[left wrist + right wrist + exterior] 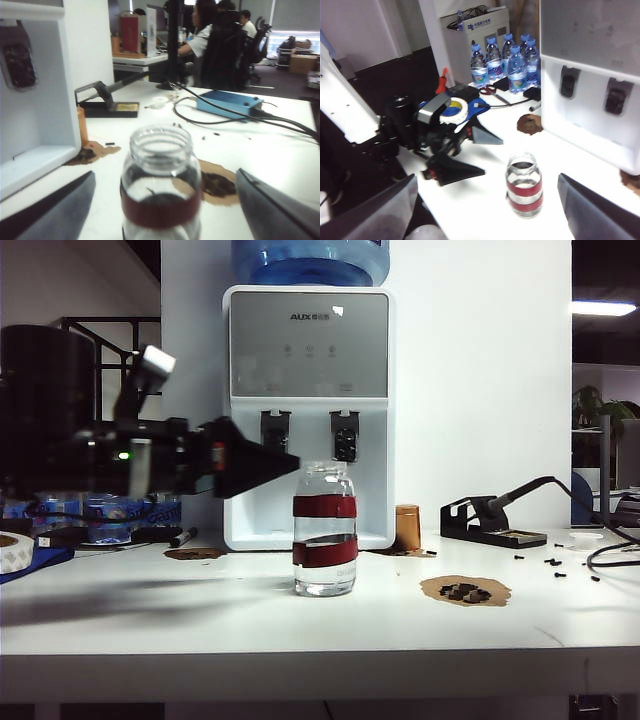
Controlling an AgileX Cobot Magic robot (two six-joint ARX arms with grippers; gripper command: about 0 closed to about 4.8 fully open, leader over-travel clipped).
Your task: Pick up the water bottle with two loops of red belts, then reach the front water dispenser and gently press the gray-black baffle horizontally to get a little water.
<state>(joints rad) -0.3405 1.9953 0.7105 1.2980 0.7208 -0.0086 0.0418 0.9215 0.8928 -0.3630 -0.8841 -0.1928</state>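
Two dark red bands go around the water bottle (325,530), which stands upright on the white table (200,630), just in front of the water dispenser (309,410) and below the space between its two dark taps. It is clear, has a wide mouth without a lid, and holds some water in its lower part.

Left of the water bottle, in the exterior view, the left gripper (262,462) is level with the bottle's neck. Its dark pointed fingers aim at the bottle, and one tip is just beside the glass; I cannot tell if it touches. In the left wrist view the two fingers (55,210) stand wide apart, one on each side of the water bottle (161,190), and they hold nothing.

The right gripper (485,210) is not visible in the exterior view. In its own wrist view its fingers are also spread wide and empty, and the water bottle (524,192) stands between them, further from the camera and clearly apart from them.

Right of the water bottle, near the dispenser, are a small brown cup (407,527) and a soldering iron stand (493,523). Behind the left arm, left of the dispenser, several blue-capped bottles (502,60) stand together.
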